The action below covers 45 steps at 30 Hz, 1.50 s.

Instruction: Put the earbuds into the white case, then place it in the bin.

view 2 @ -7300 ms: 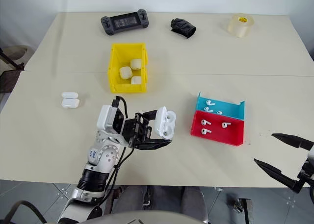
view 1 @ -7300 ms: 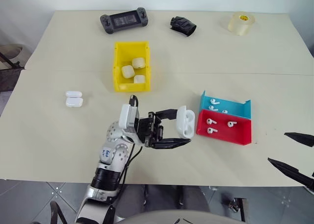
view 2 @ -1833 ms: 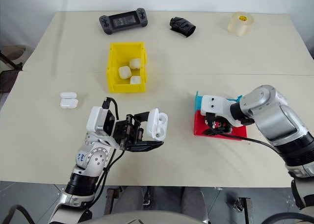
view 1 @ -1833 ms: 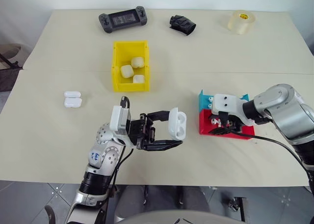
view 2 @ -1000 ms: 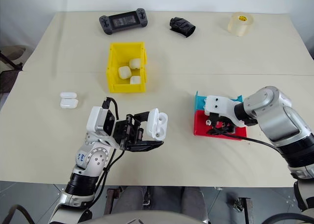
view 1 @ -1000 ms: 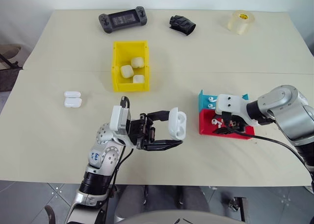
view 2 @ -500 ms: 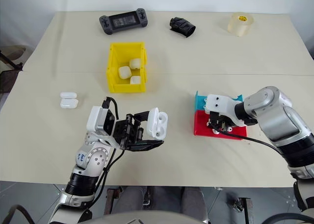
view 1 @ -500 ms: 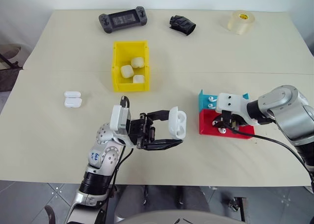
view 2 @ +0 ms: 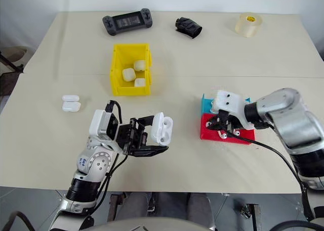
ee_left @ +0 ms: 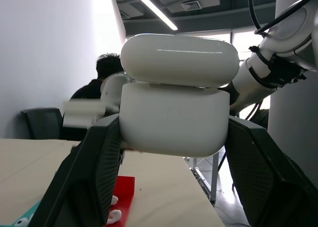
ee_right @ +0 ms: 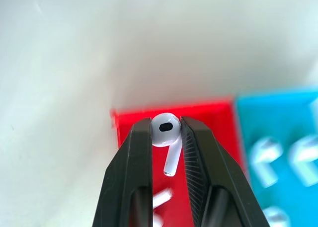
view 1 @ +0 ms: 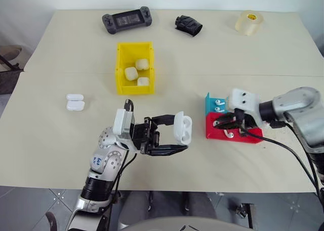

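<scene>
My left gripper (view 1: 180,132) is shut on the white case (view 1: 183,129), held above the table's front middle with its lid tipped open; the case (ee_left: 174,108) looms close in the left wrist view. My right gripper (ee_right: 166,125) is shut on one earbud (ee_right: 165,130), pinched by its head with the stem hanging free, just above the red tray (ee_right: 198,113). From the head views the right gripper (view 1: 221,124) hovers over the red tray (view 1: 250,136), where another earbud (view 1: 229,135) lies. The yellow bin (view 1: 121,69) stands further back on the left.
Three white cases (view 1: 135,72) lie in the bin. A blue tray (view 1: 210,102) with earbuds adjoins the red one. Another white case (view 1: 75,102) lies at the left. A game controller (view 1: 127,20), a black object (view 1: 189,25) and a tape roll (view 1: 249,22) line the far edge.
My right gripper has closed on an earbud in the red tray and lifted it a little. The left gripper and its case have stayed put.
</scene>
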Each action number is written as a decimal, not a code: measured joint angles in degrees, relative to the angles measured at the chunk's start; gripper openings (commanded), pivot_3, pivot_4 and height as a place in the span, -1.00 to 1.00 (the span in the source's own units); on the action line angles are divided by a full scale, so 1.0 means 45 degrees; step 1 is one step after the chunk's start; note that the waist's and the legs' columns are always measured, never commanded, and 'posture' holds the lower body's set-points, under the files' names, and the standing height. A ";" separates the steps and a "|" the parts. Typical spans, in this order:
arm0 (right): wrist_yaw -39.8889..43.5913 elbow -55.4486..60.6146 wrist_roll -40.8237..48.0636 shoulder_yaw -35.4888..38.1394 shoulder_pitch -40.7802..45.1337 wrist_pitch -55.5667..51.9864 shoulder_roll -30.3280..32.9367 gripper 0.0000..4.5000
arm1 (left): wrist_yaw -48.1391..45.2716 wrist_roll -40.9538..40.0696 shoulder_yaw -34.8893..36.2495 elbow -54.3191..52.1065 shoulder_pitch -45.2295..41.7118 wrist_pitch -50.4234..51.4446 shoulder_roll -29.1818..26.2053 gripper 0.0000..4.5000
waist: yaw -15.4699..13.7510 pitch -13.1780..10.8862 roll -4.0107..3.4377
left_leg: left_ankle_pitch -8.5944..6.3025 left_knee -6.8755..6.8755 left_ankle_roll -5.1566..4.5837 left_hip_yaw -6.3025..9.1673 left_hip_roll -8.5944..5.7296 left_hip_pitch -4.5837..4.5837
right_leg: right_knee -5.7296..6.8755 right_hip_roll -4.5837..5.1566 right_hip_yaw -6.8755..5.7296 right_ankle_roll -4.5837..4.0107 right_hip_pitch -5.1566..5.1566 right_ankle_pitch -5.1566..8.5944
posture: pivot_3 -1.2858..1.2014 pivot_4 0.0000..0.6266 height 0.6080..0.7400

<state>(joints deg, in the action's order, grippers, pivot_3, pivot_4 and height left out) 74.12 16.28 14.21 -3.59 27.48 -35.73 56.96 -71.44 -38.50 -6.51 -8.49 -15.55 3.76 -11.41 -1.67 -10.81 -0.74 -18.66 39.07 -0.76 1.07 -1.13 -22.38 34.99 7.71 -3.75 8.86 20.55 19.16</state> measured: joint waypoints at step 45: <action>-1.0075 0.6744 0.8000 0.2128 -0.5995 0.3080 -0.9028 -0.79 | -0.0083 -0.0892 -0.0056 0.1501 -0.2301 0.2820 0.1385 0.23 | 0.0090 0.0000 0.0003 | 0.0001 -0.0019 0.0000 -0.0013 -0.0030 0.0027 | 0.0065 -0.0028 0.0052 0.0006 0.0024 -0.0003 | 0.03 -0.52 1.00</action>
<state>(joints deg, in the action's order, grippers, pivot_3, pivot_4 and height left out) 28.79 46.62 50.22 5.98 0.51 -21.87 16.34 -71.82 -42.52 -6.76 -1.74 -25.91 16.45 -5.18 -1.26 -10.81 -0.72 -18.65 38.98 -0.76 1.01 -1.27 -22.26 35.28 7.58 -3.51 8.89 20.65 19.14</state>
